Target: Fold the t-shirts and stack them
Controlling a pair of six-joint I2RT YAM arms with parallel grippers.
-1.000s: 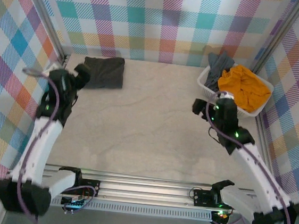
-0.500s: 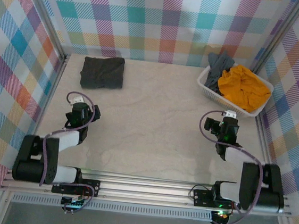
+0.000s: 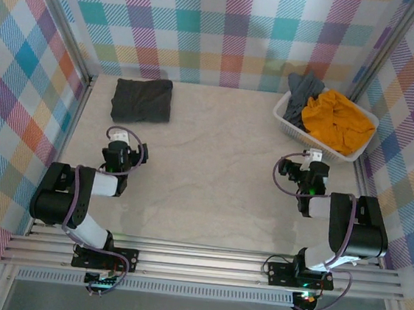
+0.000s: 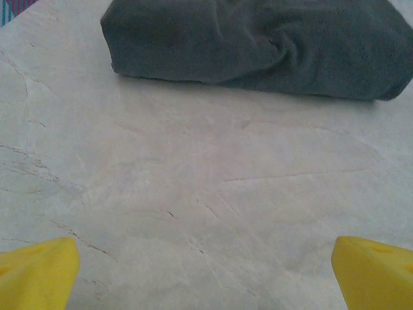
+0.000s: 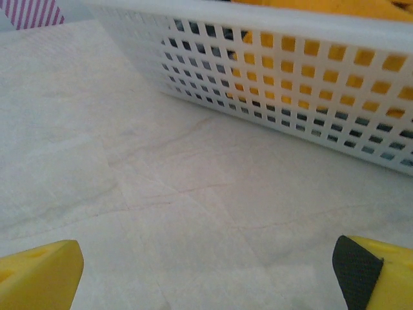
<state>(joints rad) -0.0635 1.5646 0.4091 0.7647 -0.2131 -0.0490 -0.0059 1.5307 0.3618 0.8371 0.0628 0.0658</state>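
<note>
A dark charcoal t-shirt [image 3: 142,101] lies folded at the table's far left, and in the left wrist view this folded shirt [image 4: 258,42] sits just ahead. A mustard-orange t-shirt [image 3: 338,121] and a slate grey one [image 3: 303,91] lie crumpled in the white basket [image 3: 297,130] at the far right. My left gripper [image 3: 122,146] rests low, a short way in front of the folded shirt. It is open, its yellow fingertips [image 4: 35,274] spread wide over bare table. My right gripper [image 3: 304,165] is open just before the basket [image 5: 290,64], holding nothing.
Plaid walls and metal posts enclose the beige table [image 3: 213,163]. Both arms are folded back near the front rail [image 3: 203,262]. Orange cloth [image 5: 335,6] shows over the basket's rim and through its slats.
Both arms have drawn back from their stretched-out poses and folded down toward the front. The left gripper left the folded shirt, the right one left the basket. Both stayed open.
</note>
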